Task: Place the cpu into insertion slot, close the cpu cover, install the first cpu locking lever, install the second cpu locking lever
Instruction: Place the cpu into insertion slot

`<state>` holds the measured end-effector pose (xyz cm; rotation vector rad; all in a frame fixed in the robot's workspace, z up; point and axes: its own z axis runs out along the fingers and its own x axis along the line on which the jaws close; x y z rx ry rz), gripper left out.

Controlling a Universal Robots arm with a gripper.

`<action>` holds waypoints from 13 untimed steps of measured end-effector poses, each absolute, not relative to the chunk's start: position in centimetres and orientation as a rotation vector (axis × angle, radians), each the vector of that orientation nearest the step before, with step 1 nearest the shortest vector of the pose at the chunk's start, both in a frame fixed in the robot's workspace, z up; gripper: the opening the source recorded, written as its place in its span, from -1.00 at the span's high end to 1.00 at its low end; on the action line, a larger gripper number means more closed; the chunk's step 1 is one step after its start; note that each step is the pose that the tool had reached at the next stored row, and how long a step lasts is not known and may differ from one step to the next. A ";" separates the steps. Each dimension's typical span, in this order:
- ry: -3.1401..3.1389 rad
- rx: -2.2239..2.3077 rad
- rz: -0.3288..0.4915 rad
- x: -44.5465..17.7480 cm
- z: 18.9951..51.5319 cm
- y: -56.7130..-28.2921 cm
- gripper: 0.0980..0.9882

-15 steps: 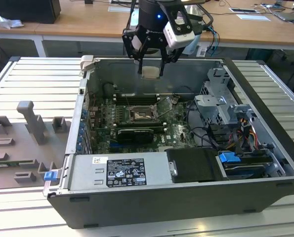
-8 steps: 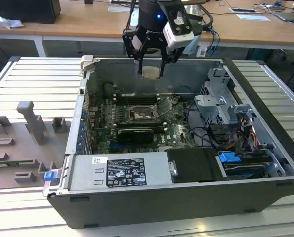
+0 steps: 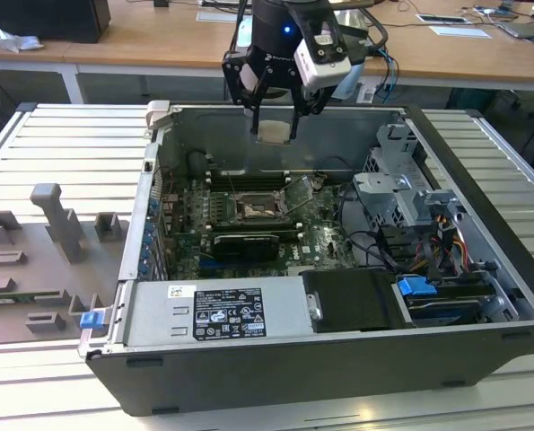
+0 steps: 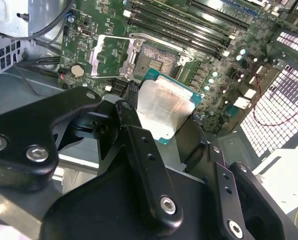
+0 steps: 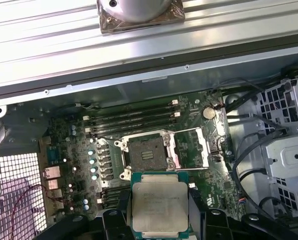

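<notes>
My gripper hangs above the back of the open computer case, shut on the cpu, a flat square chip with a pale silver top. Both wrist views show the cpu clamped between black fingers. Below it on the green board lies the insertion slot, dark-centred and bare. The cpu cover, a silver frame, stands swung open beside the slot. The cpu is well above the slot, not touching the board.
Long black memory slots run behind the socket. A black graphics card lies in front of it, then the power supply. A drive cage and cables fill the exterior view's right. Grey fixtures stand outside the case on the exterior view's left.
</notes>
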<state>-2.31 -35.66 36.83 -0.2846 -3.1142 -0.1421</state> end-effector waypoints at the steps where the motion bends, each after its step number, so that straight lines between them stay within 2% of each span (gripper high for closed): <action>1: -3.114 -0.292 -0.142 -2.3 36.8 -35.7 0.00; 13: -3.110 -0.347 -0.143 -2.3 36.8 -35.7 0.00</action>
